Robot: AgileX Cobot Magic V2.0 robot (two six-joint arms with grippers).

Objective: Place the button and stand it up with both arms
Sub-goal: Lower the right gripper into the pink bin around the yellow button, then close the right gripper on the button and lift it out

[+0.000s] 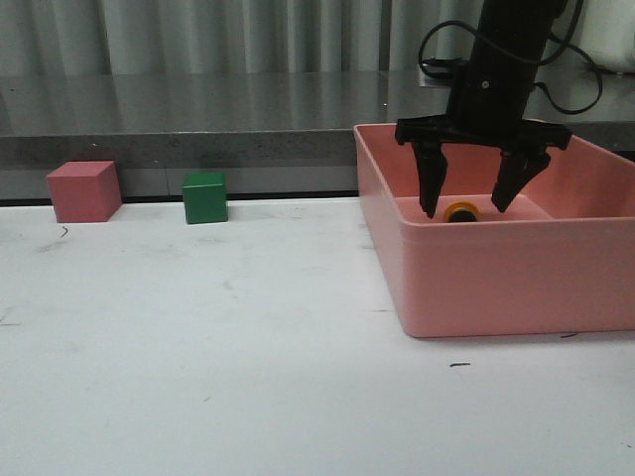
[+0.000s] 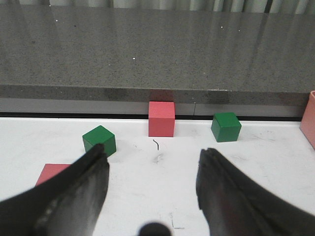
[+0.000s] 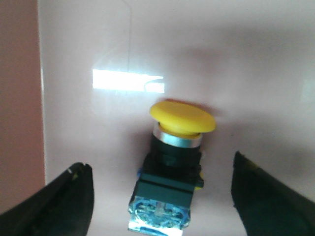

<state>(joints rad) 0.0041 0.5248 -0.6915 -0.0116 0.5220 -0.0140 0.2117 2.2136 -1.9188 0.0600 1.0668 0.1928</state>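
Pink, the first cube [image 1: 84,190] sits at the worktop's [image 1: 218,337] far left edge, with a green cube [image 1: 204,196] just beside it. Our left tool [image 2: 152,172] shows only in its wrist view, fingers about half open and empty. Toward the right edge stands a pink bin [image 1: 496,268]; there our right tool [image 1: 481,203] hangs wide open over the button [image 3: 172,162], which lies on its side on the bin's floor.

The right gripper [image 1: 464,208] points straight down with fingers [image 1: 430,183] spread wide; the left gripper [image 2: 152,189] is only about half open.
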